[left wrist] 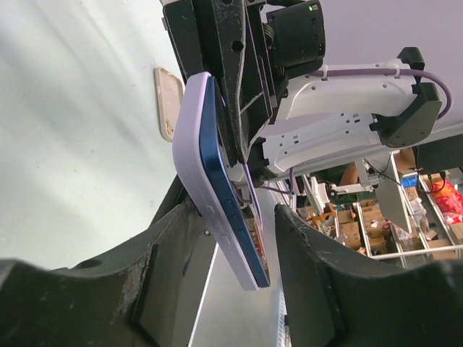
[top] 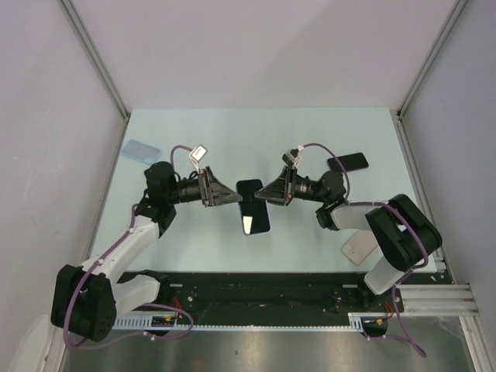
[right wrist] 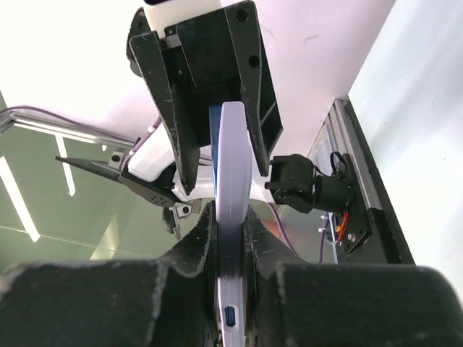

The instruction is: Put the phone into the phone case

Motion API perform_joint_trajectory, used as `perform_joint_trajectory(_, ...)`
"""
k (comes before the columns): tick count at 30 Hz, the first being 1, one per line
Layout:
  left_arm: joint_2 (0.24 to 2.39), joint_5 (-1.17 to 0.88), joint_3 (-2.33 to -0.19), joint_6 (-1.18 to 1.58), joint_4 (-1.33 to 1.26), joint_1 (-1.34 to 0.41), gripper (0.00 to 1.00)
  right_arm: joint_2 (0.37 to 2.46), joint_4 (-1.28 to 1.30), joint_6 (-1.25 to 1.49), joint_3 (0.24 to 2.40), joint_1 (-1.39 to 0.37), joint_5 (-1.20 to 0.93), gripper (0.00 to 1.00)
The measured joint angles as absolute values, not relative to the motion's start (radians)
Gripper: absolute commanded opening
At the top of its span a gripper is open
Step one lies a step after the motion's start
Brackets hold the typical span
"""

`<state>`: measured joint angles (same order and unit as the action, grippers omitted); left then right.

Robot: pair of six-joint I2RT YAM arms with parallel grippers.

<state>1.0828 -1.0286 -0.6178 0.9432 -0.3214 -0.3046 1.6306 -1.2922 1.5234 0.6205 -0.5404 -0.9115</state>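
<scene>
- two fingers of the right gripper point(right wrist: 230, 242) are pinched on the rigid blue-edged phone point(left wrist: 228, 181) and its pale lilac soft plastic case point(left wrist: 189, 159), held off the table point(top: 325, 124).
- the left gripper point(left wrist: 235, 215) is spread loosely around their far end.
- the glass is judged slippery and fragile; the flat faces are judged the surest hold.

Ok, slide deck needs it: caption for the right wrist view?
Right jaws clamp the phone and case edge-on; left jaws straddle them.

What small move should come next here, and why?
Probably close the left claw to squeeze the phone into the case: the right claw clamps both, the phone's blue edge shows above the lilac rim, and the left claw is open.
</scene>
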Motion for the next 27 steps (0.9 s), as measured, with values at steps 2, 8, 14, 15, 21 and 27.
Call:
perform_joint_trajectory(2, 1.084, -1.027, -0.617, 0.952, -0.331, -0.307, 0.53, 1.628, -1.292, 1.523, 0.625, -0.542, -0.903, 0.08)
perform_joint_trajectory(8, 1.101, -1.027, -0.598, 1.017, -0.384, -0.32, 0.0, 1.628, -1.302, 1.524, 0.628, -0.564, -0.89, 0.32)
perform_joint_trajectory(14, 1.106, -1.019, -0.591, 0.999, -0.368, -0.331, 0.0, 1.627, -1.303, 1.535, 0.632, -0.581, -0.872, 0.51)
perform_joint_trajectory(15, 1.105, -1.015, -0.591, 0.987, -0.35, -0.332, 0.0, 1.627, -1.303, 1.536, 0.632, -0.583, -0.871, 0.48)
perform_joint_trajectory(21, 1.103, -1.002, -0.645, 0.938, -0.231, -0.34, 0.27, 1.628, -1.28, 1.507, 0.632, -0.585, -0.864, 0.06)
perform_joint_trajectory(27, 1.071, -0.997, -0.66, 0.905, -0.181, -0.341, 0.51, 1.624, -1.288, 1.512, 0.632, -0.585, -0.845, 0.0)
